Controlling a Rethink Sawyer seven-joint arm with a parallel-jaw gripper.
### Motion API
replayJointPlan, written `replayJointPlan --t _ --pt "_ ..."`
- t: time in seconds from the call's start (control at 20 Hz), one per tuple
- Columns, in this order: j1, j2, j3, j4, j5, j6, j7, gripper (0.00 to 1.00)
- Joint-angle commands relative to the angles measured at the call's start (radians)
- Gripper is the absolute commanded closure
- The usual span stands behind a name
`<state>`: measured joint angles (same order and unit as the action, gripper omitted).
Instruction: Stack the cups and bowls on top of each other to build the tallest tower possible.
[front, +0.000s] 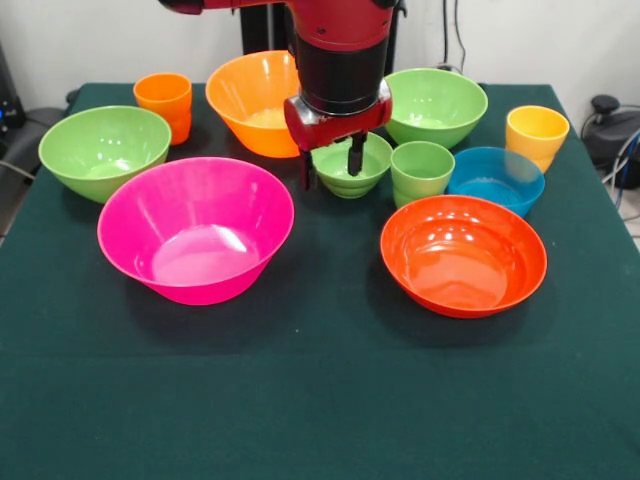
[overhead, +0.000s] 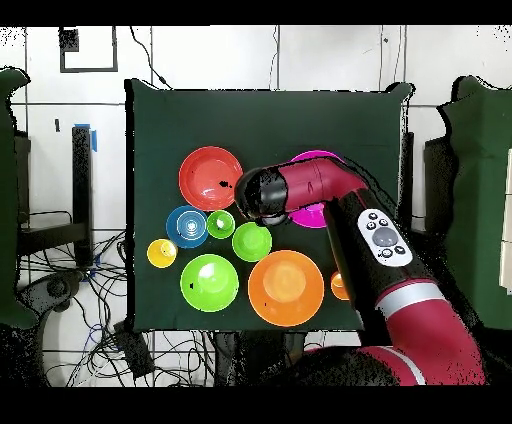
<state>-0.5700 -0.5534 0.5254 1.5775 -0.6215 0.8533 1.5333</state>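
Gripper (front: 331, 167) hangs low in front of the small green bowl (front: 351, 165), fingers spread and empty, both fingers outside the rim. Risk: if closing is off-centre the thin flared rim could slip or the bowl could tip and skid into the green cup (front: 421, 171) just beside it; the arm could also brush the orange bowl (front: 252, 100) close behind. No tower yet, everything sits separate on the table (front: 320, 400). Count: seven bowls – pink bowl (front: 196, 228), red-orange bowl (front: 463, 254), blue bowl (front: 496, 179), orange, small green, two light green bowls (front: 104, 150); three cups – green, yellow cup (front: 536, 135), orange cup (front: 164, 103)
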Motion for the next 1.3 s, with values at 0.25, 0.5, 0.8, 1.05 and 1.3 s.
replayJointPlan --t 0.25,0.5,0.8,1.05,1.3 --pt "-0.004 0.076 0.071 -0.167 -0.087 0.154 -0.391 0.00" --pt "-0.007 0.090 0.076 -0.187 -0.091 0.164 -0.399 0.00" --pt "-0.009 0.097 0.073 -0.190 -0.099 0.145 -0.398 0.00" --pt "-0.009 0.108 0.065 -0.199 -0.092 0.153 -0.398 0.00" --pt "-0.017 0.100 0.063 -0.180 -0.106 0.114 -0.393 0.00"
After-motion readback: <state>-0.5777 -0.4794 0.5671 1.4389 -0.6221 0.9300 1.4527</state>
